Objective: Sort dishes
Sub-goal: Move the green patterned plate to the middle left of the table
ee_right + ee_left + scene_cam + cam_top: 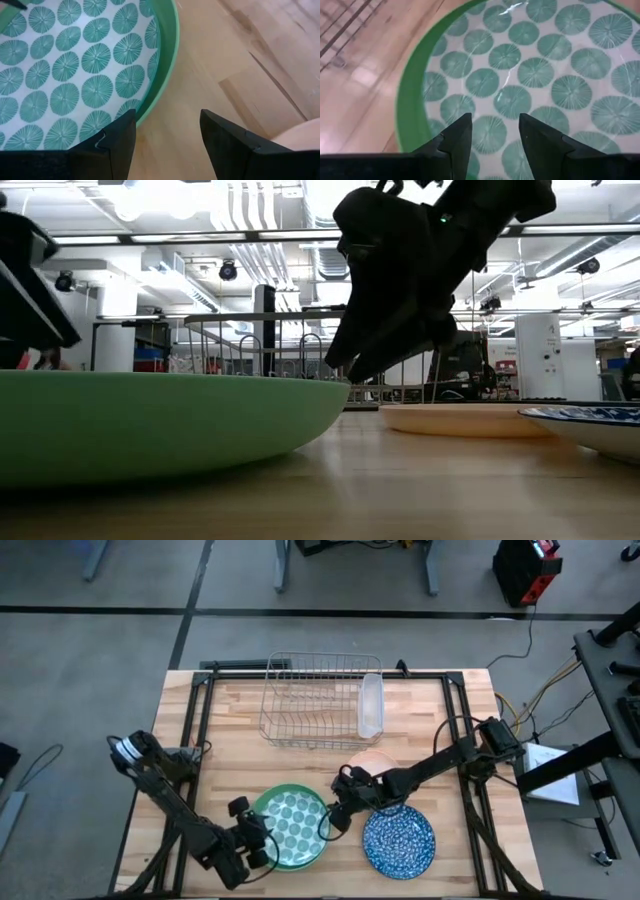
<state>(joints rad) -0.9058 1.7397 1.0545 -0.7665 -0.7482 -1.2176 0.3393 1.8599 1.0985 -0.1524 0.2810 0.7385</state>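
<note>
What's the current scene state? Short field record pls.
dishes: dotted plate nested in green plate; blue speckled plate to its right; peach-pink bowl behind
rack: wire rack at table's far side, clear tray standing in it
left gripper: at green plate's left rim, jaws open
right gripper: at green plate's right rim, jaws open
held: nothing

From my remote seat I'm using the wire rack (pixel 312 700) as the anchor: it's at the back middle of the table (pixel 230 750), with the plastic tray (pixel 371 705) standing in its right end. Well in front of the rack and slightly left, the dotted plate (pixel 293 827) lies in the big plate (pixel 322 850). The shallow bowl (pixel 372 757) is just in front of the rack's right end, with the speckled plate (pixel 400 842) further forward.
</note>
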